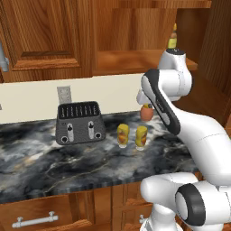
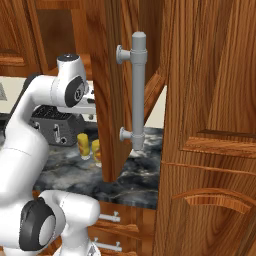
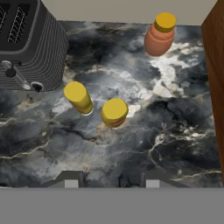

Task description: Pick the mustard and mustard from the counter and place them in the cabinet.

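Note:
Two yellow mustard bottles stand upright side by side on the marble counter (image 1: 45,162), just right of the toaster: one (image 1: 123,135) (image 3: 78,97) and the other (image 1: 141,137) (image 3: 114,112). The right base view shows them too (image 2: 83,145) (image 2: 96,151). My gripper (image 3: 112,181) hovers high above the counter and looks straight down, with the bottles ahead of its tips. Its fingers stand apart and hold nothing. The open cabinet (image 1: 135,63) sits above the counter, its flat shelf behind my arm.
A black toaster (image 1: 80,122) (image 3: 26,43) stands left of the bottles. An orange jar (image 1: 146,113) (image 3: 159,35) sits behind them near the wall. A dark slim bottle (image 1: 173,39) stands on the cabinet shelf. An open wooden door (image 2: 112,100) with a grey handle (image 2: 137,90) hangs at the right.

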Motion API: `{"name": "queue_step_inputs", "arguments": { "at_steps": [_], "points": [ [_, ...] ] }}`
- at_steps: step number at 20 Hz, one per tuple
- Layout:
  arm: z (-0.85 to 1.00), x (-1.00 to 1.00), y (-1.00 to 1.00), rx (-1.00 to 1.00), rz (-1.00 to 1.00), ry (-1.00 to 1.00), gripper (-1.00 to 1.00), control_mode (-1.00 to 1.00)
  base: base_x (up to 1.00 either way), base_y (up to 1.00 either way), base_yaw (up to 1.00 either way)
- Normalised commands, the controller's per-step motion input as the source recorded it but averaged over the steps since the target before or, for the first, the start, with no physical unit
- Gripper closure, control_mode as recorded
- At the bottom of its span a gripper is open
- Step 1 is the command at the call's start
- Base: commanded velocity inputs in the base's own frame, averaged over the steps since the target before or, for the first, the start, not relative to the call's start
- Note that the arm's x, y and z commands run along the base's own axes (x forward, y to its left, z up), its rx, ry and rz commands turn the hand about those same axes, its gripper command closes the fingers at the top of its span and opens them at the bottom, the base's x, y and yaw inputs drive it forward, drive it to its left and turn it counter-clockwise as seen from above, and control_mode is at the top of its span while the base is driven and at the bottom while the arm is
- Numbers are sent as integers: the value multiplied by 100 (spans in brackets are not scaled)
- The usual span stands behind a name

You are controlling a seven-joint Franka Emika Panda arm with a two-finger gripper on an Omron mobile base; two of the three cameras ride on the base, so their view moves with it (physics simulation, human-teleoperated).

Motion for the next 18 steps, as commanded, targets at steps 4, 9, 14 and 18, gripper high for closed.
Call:
{"name": "queue_step_inputs", "arguments": {
  "at_steps": [4, 9, 14, 18],
  "points": [
    [-1, -22, 0, 0, 0, -2, -100, -100, 0, 0, 0],
    [-7, -36, 0, 0, 0, -5, -100, -100, 0, 0, 0],
    [-13, -30, 0, 0, 0, -3, -100, -100, 0, 0, 0],
    [-15, -23, 0, 0, 0, -1, -100, -100, 0, 0, 0]
  ]
}}
